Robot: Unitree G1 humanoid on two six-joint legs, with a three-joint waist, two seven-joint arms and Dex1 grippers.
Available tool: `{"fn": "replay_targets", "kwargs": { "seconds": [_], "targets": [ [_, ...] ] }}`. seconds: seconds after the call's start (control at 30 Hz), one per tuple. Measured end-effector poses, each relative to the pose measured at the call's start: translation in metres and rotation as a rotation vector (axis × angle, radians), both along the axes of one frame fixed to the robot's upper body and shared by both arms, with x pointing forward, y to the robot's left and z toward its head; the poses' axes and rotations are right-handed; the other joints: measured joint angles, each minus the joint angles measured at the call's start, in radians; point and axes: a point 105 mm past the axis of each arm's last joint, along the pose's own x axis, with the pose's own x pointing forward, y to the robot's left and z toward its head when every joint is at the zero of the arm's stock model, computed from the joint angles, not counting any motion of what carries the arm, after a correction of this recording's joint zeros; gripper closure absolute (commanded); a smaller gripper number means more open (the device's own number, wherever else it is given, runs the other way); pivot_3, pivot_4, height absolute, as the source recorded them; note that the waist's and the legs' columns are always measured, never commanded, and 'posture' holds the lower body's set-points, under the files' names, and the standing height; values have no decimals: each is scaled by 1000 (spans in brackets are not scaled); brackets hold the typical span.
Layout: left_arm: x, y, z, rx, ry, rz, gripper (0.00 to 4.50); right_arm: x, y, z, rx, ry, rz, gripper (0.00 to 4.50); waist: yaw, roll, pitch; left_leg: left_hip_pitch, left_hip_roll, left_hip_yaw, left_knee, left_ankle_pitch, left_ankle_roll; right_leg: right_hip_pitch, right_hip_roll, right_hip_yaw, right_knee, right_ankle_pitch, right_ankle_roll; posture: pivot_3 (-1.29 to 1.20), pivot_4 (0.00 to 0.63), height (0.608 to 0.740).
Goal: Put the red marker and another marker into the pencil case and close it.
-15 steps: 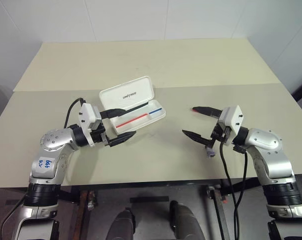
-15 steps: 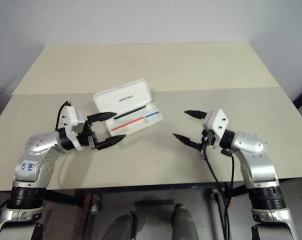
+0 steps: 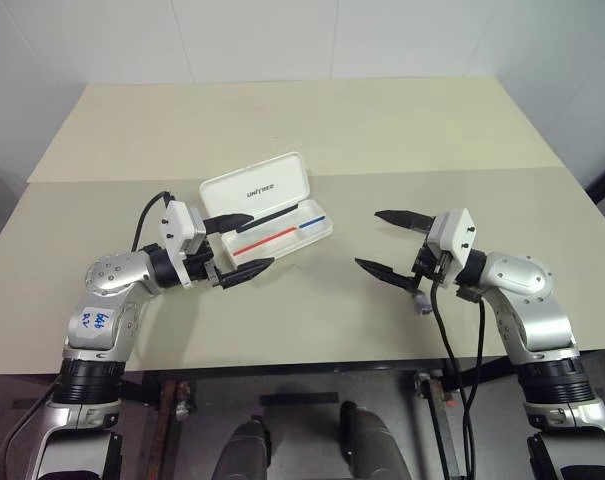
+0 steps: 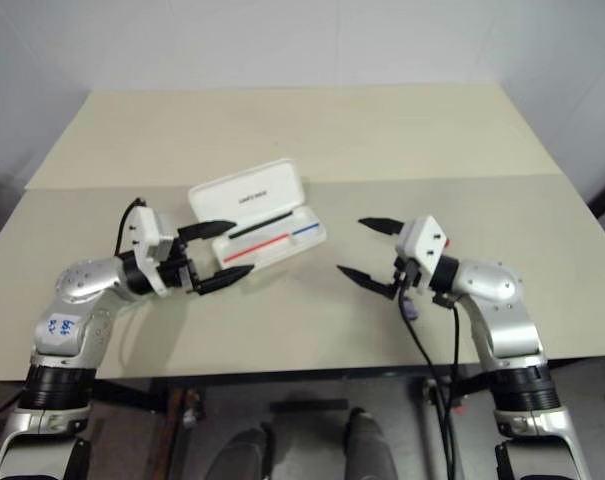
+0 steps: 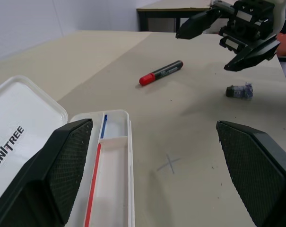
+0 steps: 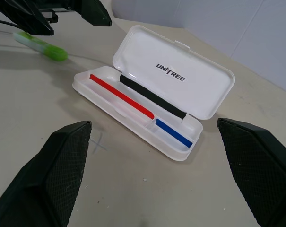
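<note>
Lay open on the beige table, the pencil case, lid tilted back toward 11 o'clock, tray toward 5 o'clock, red and blue stripes showing inside the tray along with a dark strip at the hinge. Held no marker as far as could be seen.

Rested flat on the bare tabletop in the left wrist view, the red marker, red cap end nearer the case, black barrel pointing away, well apart from the case and near the right arm's fingers. Sat just beside that arm, a small dark purplish lump, touching nothing else. Marked the surface between the two arms, a faint pencilled cross.

Lay in the right wrist view beyond the case, the lime-green marker, close under the left arm's fingers, apart from the case.

Hovered at about 8 o'clock of the case, the left gripper, fingers spread wide, gripping nothing, upper finger reaching over the tray's near end. Hung at 3 o'clock of the case, the right gripper, fingers likewise spread wide and empty, well apart from the case.
</note>
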Motion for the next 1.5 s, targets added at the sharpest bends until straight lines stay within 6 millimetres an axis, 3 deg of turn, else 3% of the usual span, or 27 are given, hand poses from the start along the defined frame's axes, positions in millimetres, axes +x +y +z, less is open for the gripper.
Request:
{"fn": "replay_targets", "kwargs": {
  "seconds": [0.5,0.77,1.0,1.1,1.23,1.5],
  "targets": [
    [-13,21,-14,96,51,26,24,-5,17,0,2,54,97,0,3,0,0,0,0,0,0,0,0,0,0,0,1,0,0,0,150,740],
    [-18,32,-10,165,42,-2,24,-16,-2,17,-46,69,131,0,-1,0,0,0,0,0,0,0,0,0,0,0,0,0,-1,0,150,740],
    [-13,44,-12,157,60,26,24,-24,-16,20,-84,78,127,0,-1,0,0,0,0,0,0,0,0,0,0,0,0,0,-1,0,150,740],
    [-11,42,-12,145,55,30,642,-26,-16,17,-84,84,126,0,0,0,0,0,0,0,0,0,0,0,0,0,0,0,-1,0,150,740],
    [-4,33,-13,141,44,35,1979,-26,-16,16,-82,84,120,0,1,0,0,0,0,0,0,0,0,0,0,0,0,0,0,0,150,740],
    [16,4,-30,194,49,81,1979,-31,-13,13,-88,85,129,0,3,0,0,0,0,0,0,0,0,0,0,0,0,0,0,0,150,740]
  ]
}}
